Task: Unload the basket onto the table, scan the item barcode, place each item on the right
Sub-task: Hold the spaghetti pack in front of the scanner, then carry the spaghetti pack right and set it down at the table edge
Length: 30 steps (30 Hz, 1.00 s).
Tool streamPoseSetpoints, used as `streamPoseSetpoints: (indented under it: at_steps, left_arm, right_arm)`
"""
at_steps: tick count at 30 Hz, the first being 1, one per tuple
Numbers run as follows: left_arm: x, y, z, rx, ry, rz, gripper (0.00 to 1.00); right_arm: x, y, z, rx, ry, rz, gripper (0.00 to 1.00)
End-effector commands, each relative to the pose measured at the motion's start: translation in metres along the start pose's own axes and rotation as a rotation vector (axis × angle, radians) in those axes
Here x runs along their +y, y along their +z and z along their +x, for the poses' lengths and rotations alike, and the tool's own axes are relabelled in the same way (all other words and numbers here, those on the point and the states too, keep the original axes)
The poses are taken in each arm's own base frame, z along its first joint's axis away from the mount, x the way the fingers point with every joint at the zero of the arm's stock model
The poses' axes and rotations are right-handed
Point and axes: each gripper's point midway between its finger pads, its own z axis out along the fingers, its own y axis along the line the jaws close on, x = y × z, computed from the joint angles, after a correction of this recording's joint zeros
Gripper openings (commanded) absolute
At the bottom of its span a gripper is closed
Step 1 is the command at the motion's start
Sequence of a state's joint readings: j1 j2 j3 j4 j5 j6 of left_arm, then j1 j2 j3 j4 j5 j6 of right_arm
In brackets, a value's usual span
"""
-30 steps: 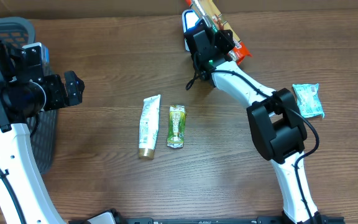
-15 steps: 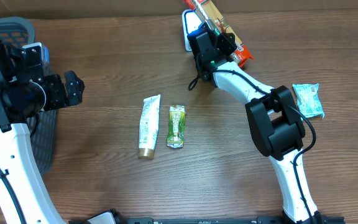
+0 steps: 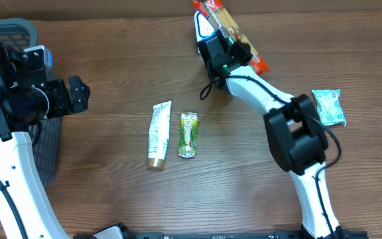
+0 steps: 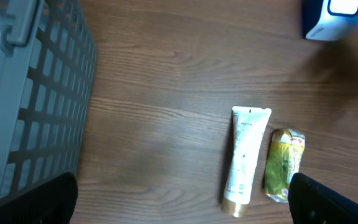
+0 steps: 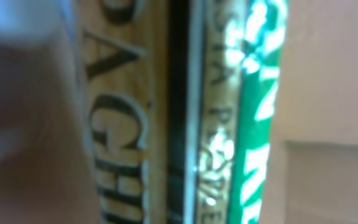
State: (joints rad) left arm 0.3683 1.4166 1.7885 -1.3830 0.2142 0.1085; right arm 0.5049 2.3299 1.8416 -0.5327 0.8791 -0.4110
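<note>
A long spaghetti pack (image 3: 217,14) with red ends and a tan face is held at the table's far edge, my right gripper (image 3: 229,48) shut on its middle. It lies slantwise above the white and blue barcode scanner (image 3: 200,28). The pack (image 5: 166,112) fills the right wrist view, blurred, with dark lettering and a green stripe; my own fingers do not show there. At the far left, beside the basket, my left gripper (image 3: 79,93) stands open with nothing in it. Its dark fingers (image 4: 42,199) frame the white tube and green packet in the left wrist view.
A white tube (image 3: 158,135) and a green packet (image 3: 188,135) lie side by side mid-table, also seen as tube (image 4: 246,158) and packet (image 4: 284,165). A teal packet (image 3: 328,107) lies at the right. A grey basket (image 3: 5,30) fills the far left corner.
The right gripper has swung the spaghetti pack a little to the left, its far end now over the scanner. The left arm has not moved.
</note>
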Motion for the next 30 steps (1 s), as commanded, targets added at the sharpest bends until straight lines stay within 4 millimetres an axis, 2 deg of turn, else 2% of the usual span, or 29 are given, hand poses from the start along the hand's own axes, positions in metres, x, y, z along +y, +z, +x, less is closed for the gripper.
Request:
streamPoseSetpoints:
  at_steps: [1, 5, 7, 9, 12, 14, 18, 19, 23, 24, 25, 30]
  left_arm:
    - [-0.002, -0.003, -0.003, -0.013, 0.015, 0.012, 1.00]
    - [-0.002, -0.003, -0.003, -0.013, 0.015, 0.012, 1.00]
    - [-0.002, -0.003, -0.003, -0.013, 0.015, 0.012, 1.00]
    - [-0.002, -0.003, -0.003, -0.013, 0.015, 0.012, 0.99]
    - [-0.002, -0.003, -0.003, -0.013, 0.015, 0.012, 1.00]
    - [-0.002, -0.003, -0.003, -0.013, 0.015, 0.012, 1.00]
    - [-0.002, -0.003, -0.003, -0.013, 0.015, 0.012, 1.00]
    - [-0.002, -0.003, -0.003, -0.013, 0.015, 0.012, 0.99]
    - [-0.002, -0.003, -0.003, -0.013, 0.015, 0.012, 0.99]
    - [-0.002, -0.003, -0.003, -0.013, 0.015, 0.012, 1.00]
    - [-0.002, -0.003, -0.003, -0.013, 0.015, 0.012, 1.00]
    - [-0.002, -0.003, -0.003, -0.013, 0.015, 0.012, 1.00]
  right_arm:
    - [-0.132, -0.112, -0.029, -0.188, 0.497, -0.106, 0.03]
    - [-0.165, -0.158, 0.000, -0.178, 0.712, -0.376, 0.04]
    - [-0.180, -0.170, 0.019, -0.154, 0.790, -0.487, 0.04]
    - [-0.196, -0.173, 0.041, -0.113, 0.872, -0.570, 0.04]
    - [-0.219, -0.159, 0.082, 0.001, 1.031, -0.612, 0.04]
    - [-0.233, -0.141, 0.117, 0.127, 1.170, -0.574, 0.04]
    - [-0.244, -0.106, 0.193, 0.417, 1.464, -0.452, 0.04]
    - [-0.244, -0.092, 0.223, 0.512, 1.567, -0.396, 0.04]
    - [-0.230, -0.058, 0.276, 0.645, 1.709, -0.307, 0.04]
    - [-0.223, -0.052, 0.284, 0.668, 1.727, -0.296, 0.04]
    - [-0.205, -0.041, 0.298, 0.708, 1.741, -0.287, 0.04]
    - [-0.159, -0.020, 0.321, 0.762, 1.726, -0.290, 0.04]
